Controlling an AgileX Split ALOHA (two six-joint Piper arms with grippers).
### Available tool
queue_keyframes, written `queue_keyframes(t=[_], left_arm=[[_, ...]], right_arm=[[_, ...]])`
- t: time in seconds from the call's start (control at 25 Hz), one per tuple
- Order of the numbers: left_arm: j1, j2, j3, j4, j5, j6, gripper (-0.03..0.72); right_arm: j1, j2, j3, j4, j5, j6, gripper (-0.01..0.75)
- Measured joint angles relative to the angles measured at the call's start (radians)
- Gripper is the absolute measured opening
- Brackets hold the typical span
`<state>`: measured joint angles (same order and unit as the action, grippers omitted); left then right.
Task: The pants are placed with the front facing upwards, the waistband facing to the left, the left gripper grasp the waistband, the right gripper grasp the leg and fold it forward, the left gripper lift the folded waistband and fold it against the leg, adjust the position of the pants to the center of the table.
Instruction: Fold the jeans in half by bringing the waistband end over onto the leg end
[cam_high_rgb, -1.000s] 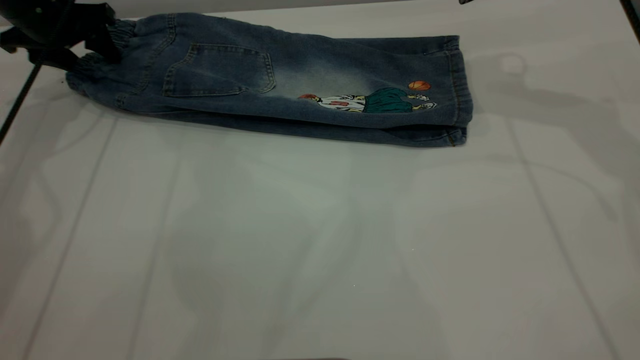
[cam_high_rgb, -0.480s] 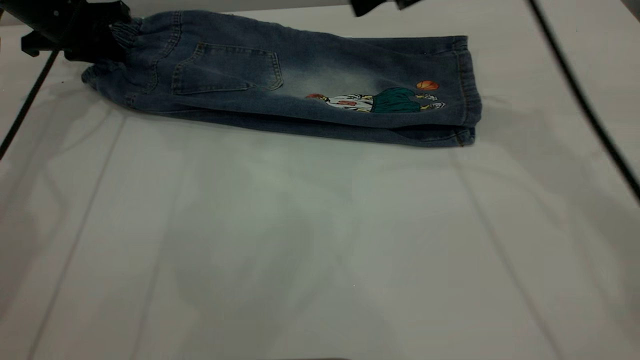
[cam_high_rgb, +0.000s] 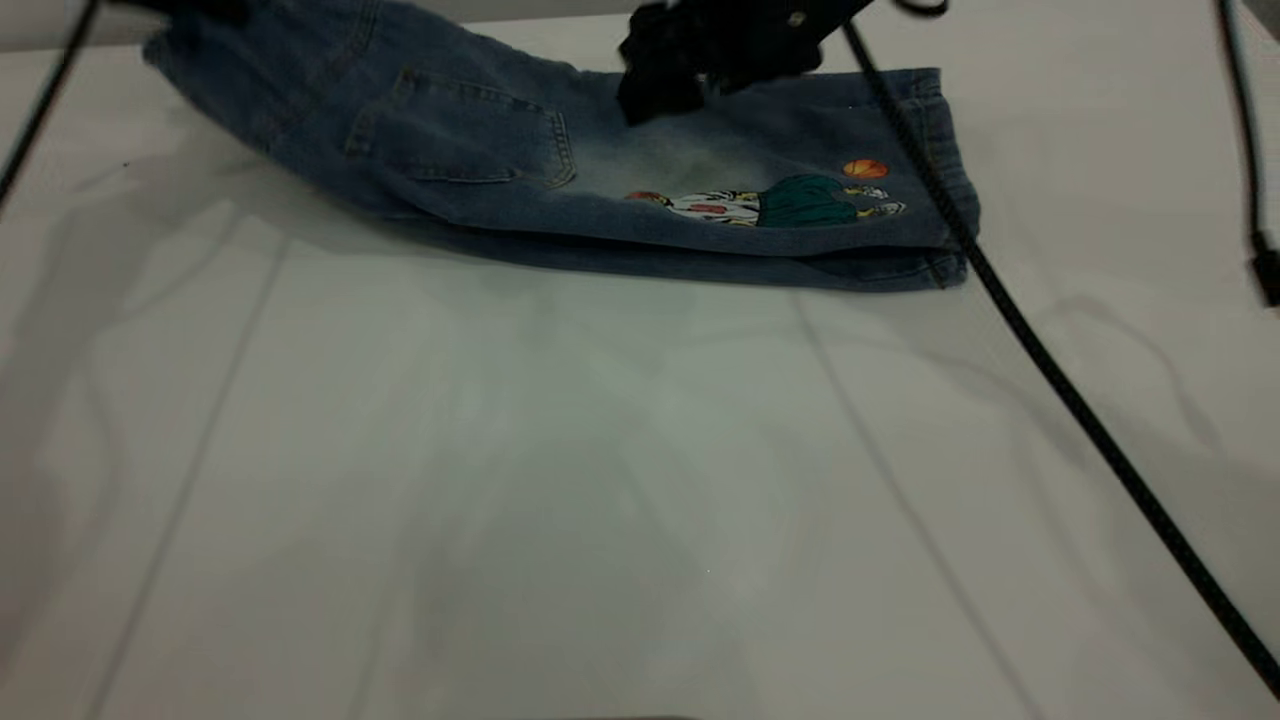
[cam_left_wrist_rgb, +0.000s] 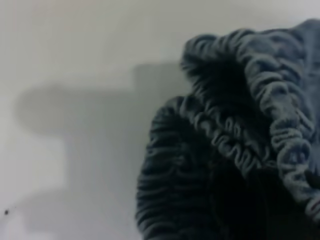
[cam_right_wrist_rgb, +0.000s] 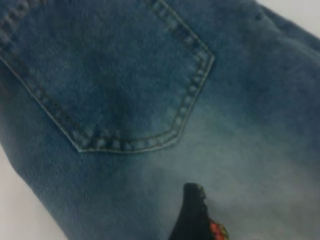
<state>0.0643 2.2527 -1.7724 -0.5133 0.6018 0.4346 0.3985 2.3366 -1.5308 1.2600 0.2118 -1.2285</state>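
Observation:
The blue denim pants (cam_high_rgb: 600, 170) lie folded lengthwise at the back of the white table (cam_high_rgb: 600, 480). The leg (cam_high_rgb: 800, 200) with the cartoon and orange ball is on top, its hem at the right. The gathered waistband (cam_left_wrist_rgb: 260, 115) is raised off the table at the far left, running out of the exterior view's top edge. My left gripper (cam_left_wrist_rgb: 245, 215) is shut on the waistband, with ruffled denim in the right half of its wrist view. My right gripper (cam_high_rgb: 680, 95) hovers low over the faded patch in the pants' middle, beside the back pocket (cam_right_wrist_rgb: 115, 85).
The right arm's ribbed black cable (cam_high_rgb: 1050, 370) runs diagonally from the gripper across the hem to the table's front right. A thin black cable (cam_high_rgb: 40, 110) hangs at the far left. Bare tabletop lies in front of the pants.
The waistband end has risen and moved right in my left gripper. My right gripper has come in from the upper right and down over the pants' middle. The pants slid slightly right.

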Motion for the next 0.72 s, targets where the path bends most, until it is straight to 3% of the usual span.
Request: queue_keyframes(t=[0.28, 0.72], left_arm=[[-0.041, -0.126, 0.000, 0.008, 0.055, 0.015, 0.069], [-0.147, -0.189, 0.001, 0.009, 0.054, 0.047, 0.069]], right_arm=[[0.021, 0.084, -0.051, 0.048, 0.076, -0.001, 0.500], [0.147, 0.099, -0.062, 0.065, 0.152, -0.005, 0.498]])
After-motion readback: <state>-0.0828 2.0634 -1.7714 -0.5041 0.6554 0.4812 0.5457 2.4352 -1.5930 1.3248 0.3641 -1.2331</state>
